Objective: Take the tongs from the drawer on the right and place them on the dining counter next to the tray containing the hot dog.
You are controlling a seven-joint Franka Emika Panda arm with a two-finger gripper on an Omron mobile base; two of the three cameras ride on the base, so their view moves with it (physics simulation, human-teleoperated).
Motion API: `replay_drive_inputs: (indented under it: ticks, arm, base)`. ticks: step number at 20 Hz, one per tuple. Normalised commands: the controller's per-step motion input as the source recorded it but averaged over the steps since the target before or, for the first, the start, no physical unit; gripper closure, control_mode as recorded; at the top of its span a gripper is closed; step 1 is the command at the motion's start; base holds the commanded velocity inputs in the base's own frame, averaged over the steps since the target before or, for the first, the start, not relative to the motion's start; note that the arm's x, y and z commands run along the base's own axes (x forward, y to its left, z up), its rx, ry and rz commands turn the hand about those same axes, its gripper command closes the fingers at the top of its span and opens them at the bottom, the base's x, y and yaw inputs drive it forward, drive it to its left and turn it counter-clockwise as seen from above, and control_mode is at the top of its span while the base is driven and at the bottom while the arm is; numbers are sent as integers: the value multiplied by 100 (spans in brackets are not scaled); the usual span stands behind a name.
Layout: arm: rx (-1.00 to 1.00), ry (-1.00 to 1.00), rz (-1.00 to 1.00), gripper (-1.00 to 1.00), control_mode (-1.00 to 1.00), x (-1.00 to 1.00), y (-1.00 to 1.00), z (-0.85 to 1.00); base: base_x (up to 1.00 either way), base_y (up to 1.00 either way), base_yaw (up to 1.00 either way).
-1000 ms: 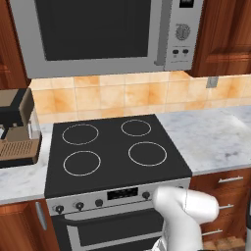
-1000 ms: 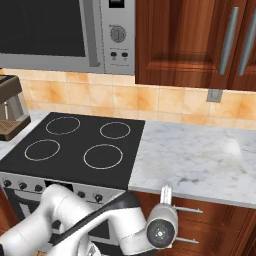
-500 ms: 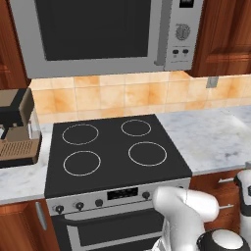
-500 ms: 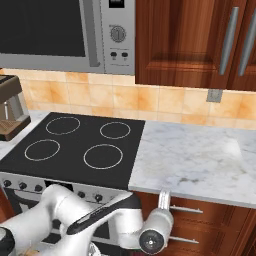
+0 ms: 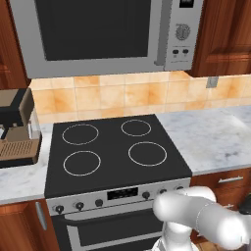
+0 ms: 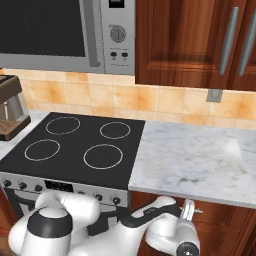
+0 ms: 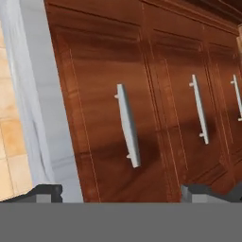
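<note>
Item: drawer front (image 7: 108,113), closed, so we judge the tongs are inside, unseen. Its bar handle (image 7: 128,125) lies dead ahead of our end effector (image 7: 120,191), long axis crosswise to the spread fingertips (image 7: 45,191); nothing held. Marble surface (image 6: 195,160) above.

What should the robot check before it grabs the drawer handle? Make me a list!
1. Gripper open: ok, its fingertips stand wide apart.
2. Gripper holding nothing: ok, nothing sits between the tips.
3. Top drawer handle in front of the hand: ok, it lies between the two tips, not yet touched.
4. Drawer shut: ok, its wood front sits flush under the marble worktop.
5. Tongs inside: cannot tell, the drawer is closed.
6. Right handle chosen: cannot tell; two lower handles look the same.
</note>
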Motion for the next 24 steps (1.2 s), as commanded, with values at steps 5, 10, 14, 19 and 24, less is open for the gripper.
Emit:
replay_drive_inputs:
  ticks: [5,10,14,19,24]
  arm:
    - [12,-18,0,-100,-100,10,0,-20]
    - [13,-33,0,-100,-100,3,0,-22]
    - [0,-24,0,-100,-100,16,0,-22]
    - [0,-11,0,-100,-100,38,3,-28]
    - [-2,-2,3,-100,-100,44,0,-28]
  base:
    - [0,0,0]
    - [0,0,0]
    - [0,0,0]
    - [0,0,0]
    - [0,0,0]
